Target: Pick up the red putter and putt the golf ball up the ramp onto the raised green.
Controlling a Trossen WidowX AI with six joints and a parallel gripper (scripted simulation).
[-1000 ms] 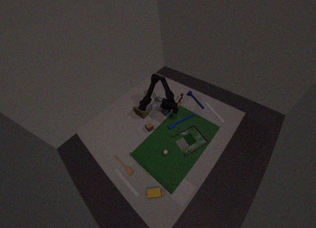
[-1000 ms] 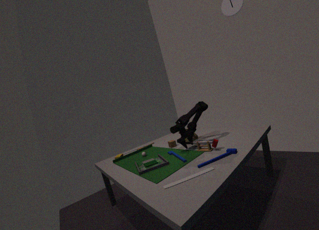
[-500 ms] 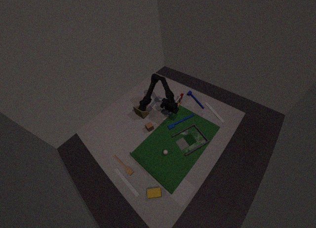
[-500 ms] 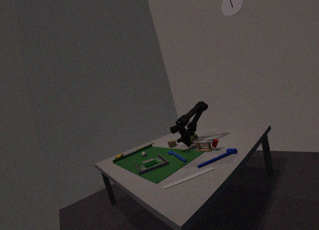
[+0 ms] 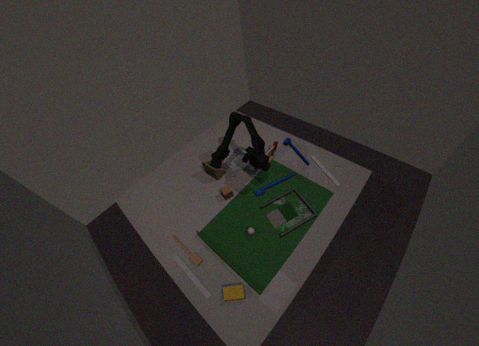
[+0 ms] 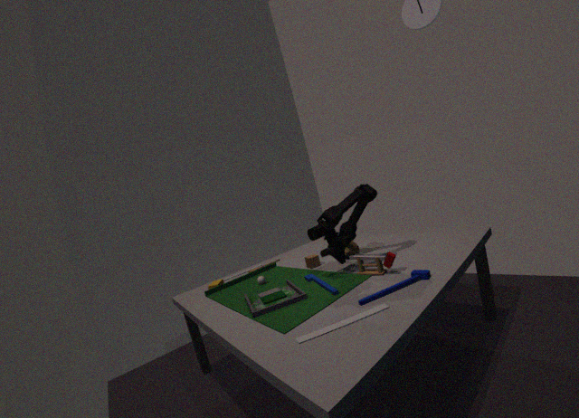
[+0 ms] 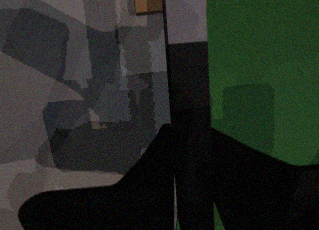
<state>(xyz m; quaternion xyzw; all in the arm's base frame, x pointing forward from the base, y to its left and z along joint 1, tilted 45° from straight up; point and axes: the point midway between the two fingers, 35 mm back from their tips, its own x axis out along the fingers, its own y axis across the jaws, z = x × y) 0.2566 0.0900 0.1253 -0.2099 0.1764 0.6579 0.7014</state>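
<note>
Dim grey walls ring the table (image 6: 327,376). My gripper (image 7: 180,129) is clamped on the red putter (image 6: 389,259), on its dark shaft at the green mat's (image 5: 247,253) far corner. I'd lift straight, keeping it level. The golf ball (image 5: 251,231) sits mid-mat, well away.

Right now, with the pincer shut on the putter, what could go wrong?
1. The pincer grips the putter on its dark handle, far from the red head; it may pivot on lifting.
2. A blue club lies across the green mat between putter and ball; a low sweep could hit it.
</note>
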